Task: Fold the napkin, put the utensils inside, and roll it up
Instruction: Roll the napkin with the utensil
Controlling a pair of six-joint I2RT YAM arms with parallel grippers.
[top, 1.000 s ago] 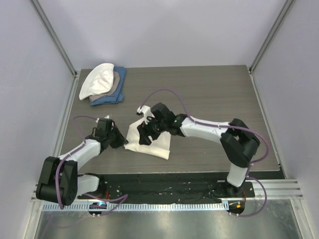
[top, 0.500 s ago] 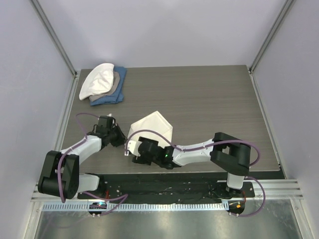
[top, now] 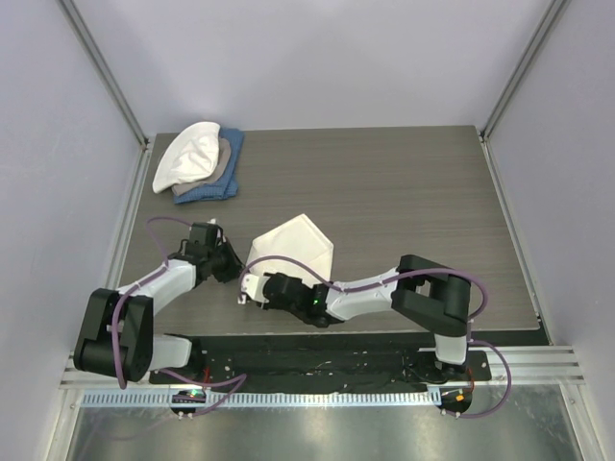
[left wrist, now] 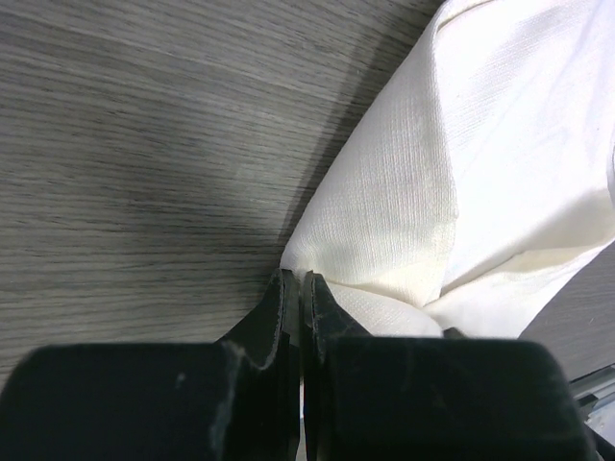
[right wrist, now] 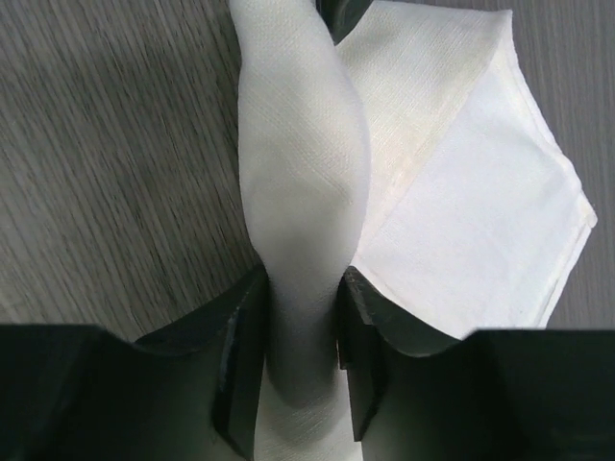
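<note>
The cream napkin [top: 298, 245] lies folded into a pointed shape on the table, left of centre. My left gripper [top: 233, 266] is at its left corner, and the left wrist view shows the gripper [left wrist: 294, 283] shut with the napkin [left wrist: 500, 144] corner pinched at its tips. My right gripper [top: 252, 286] sits at the napkin's near left edge. In the right wrist view a rolled ridge of the napkin [right wrist: 298, 192] runs between the jaws of this gripper [right wrist: 303, 279], which press on it from both sides. The utensils are out of view.
A stack of white, tan and blue cloths [top: 200, 163] lies at the back left corner. The right arm's forearm [top: 365, 293] stretches low along the table's near edge. Grey walls and metal posts enclose the table.
The right arm swung from above the napkin down to its near left edge, and its jaws narrowed onto a rolled ridge. The napkin now lies as a pointed fold. The left gripper held still.
</note>
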